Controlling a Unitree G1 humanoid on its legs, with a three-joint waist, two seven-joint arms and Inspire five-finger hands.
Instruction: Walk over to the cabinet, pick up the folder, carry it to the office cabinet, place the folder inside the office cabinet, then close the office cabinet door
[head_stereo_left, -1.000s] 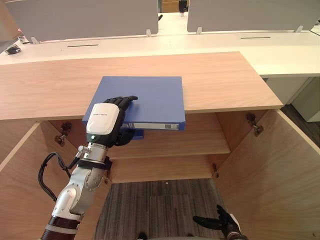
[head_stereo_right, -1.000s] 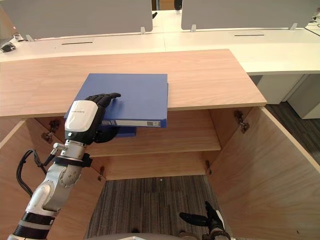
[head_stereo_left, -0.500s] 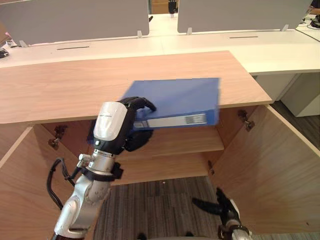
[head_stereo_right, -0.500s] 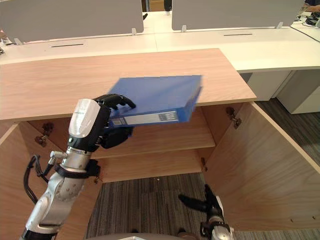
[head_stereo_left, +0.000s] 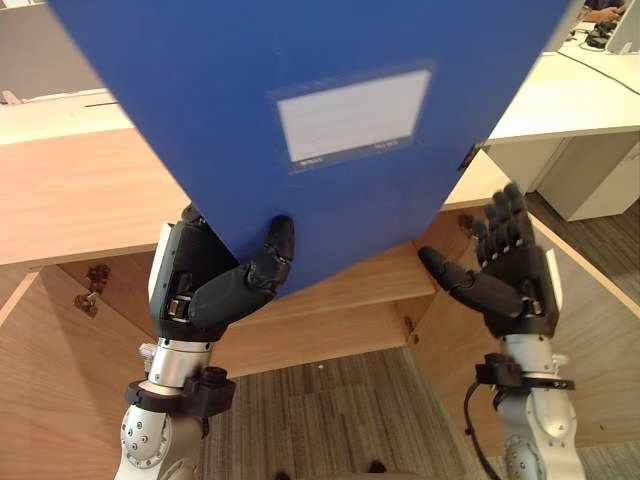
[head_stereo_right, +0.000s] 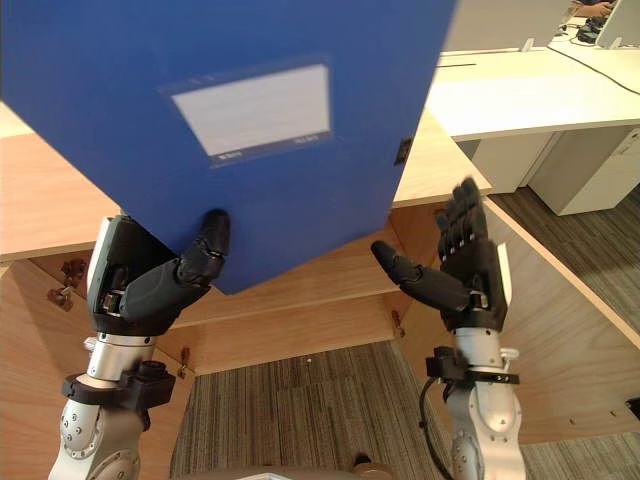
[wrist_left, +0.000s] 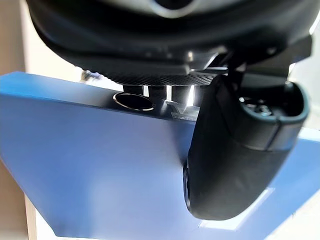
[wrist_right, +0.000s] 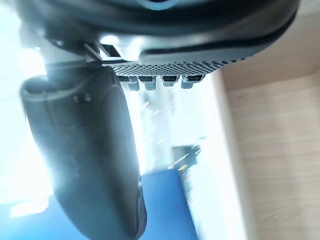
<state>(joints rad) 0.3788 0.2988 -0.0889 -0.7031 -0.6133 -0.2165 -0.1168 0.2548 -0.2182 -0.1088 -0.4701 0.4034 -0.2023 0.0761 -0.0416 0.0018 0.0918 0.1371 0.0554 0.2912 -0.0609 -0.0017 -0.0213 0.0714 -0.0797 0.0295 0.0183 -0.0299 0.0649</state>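
While its thumb (head_stereo_left: 274, 258) is pressing on the front face, the left robot hand (head_stereo_left: 200, 290) is clamping the lower corner of the folder (head_stereo_left: 200, 110), which is standing upright in the air in front of the wooden worktop (head_stereo_left: 60, 200), white label (head_stereo_left: 355, 115) facing the camera. Just right of it, the right robot hand (head_stereo_left: 512, 285) is hovering with fingers spread, holding nothing, before the open cabinet door (head_stereo_left: 600, 340).

An office is showing here: white desks (head_stereo_right: 520, 95) with grey divider screens (head_stereo_right: 500, 22) are standing behind a wooden cabinet (head_stereo_right: 40, 200) on grey carpet (head_stereo_right: 300, 400).
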